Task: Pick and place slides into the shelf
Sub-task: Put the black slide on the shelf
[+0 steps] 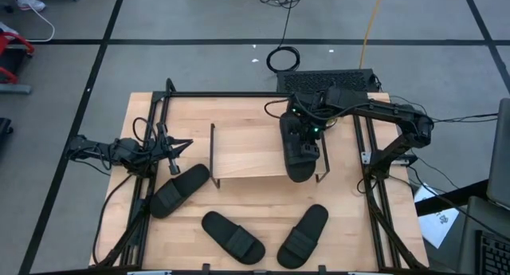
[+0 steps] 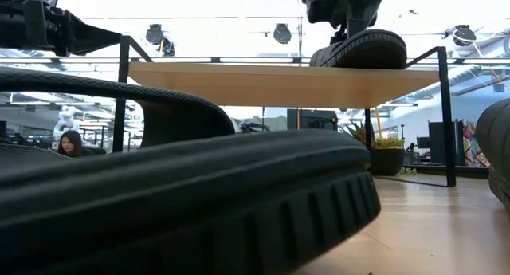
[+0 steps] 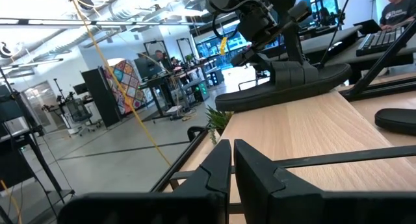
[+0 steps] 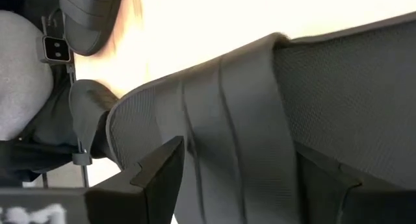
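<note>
You have one of the four matching black open-toe slide sandals on the low rack with the light wood plank top and thin black metal legs [image 1: 247, 151]. That black slide [image 1: 300, 151] lies along the plank's right end, its toe just over the front edge. The low view shows its sole resting flat on the plank.

The right end effector [image 1: 307, 139] sits over this slide. In the right wrist view its fingers [image 4: 159, 169] straddle the wide strap band, parted about the band's width. Whether they press it or have let go, you cannot tell from these views.

Three slides remain on the wooden tabletop [image 1: 263, 199] in front of the shelf. One lies at the left [image 1: 179, 190], one in the middle [image 1: 233, 236], and one at the right [image 1: 304, 235]. By my judgement, the task is about a quarter done.

The left end effector [image 1: 177, 147] waits near the tabletop's left edge, just beside the left slide, with its fingers [image 3: 218, 169] nearly together and nothing between them.
</note>
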Robot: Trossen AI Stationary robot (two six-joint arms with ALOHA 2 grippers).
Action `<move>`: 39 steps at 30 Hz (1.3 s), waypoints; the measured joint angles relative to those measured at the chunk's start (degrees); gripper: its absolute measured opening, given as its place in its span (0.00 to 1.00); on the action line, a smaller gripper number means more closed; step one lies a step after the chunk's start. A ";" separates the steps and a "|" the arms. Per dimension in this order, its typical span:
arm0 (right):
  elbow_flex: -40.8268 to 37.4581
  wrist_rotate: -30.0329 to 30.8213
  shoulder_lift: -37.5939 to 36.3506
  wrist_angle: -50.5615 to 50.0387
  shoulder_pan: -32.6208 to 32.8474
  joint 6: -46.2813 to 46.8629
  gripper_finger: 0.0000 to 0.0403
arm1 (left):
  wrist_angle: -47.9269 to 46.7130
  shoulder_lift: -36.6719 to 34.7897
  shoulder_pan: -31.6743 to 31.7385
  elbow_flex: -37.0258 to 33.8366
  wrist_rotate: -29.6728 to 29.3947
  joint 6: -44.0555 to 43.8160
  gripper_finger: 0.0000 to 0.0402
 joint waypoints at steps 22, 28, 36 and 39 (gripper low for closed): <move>-4.20 2.32 -0.85 3.10 2.67 3.65 0.60 | -0.01 0.01 0.00 0.01 0.02 -0.16 0.06; -4.28 4.55 -2.07 4.63 3.00 2.81 0.63 | 0.00 0.01 -0.02 0.01 0.03 -0.14 0.06; -4.28 4.33 -2.64 5.01 2.98 3.51 0.66 | 0.00 0.01 0.00 0.00 0.04 -0.09 0.06; -4.28 3.15 -2.62 4.69 3.00 4.55 0.66 | -0.02 0.01 -0.02 0.00 0.04 -0.07 0.06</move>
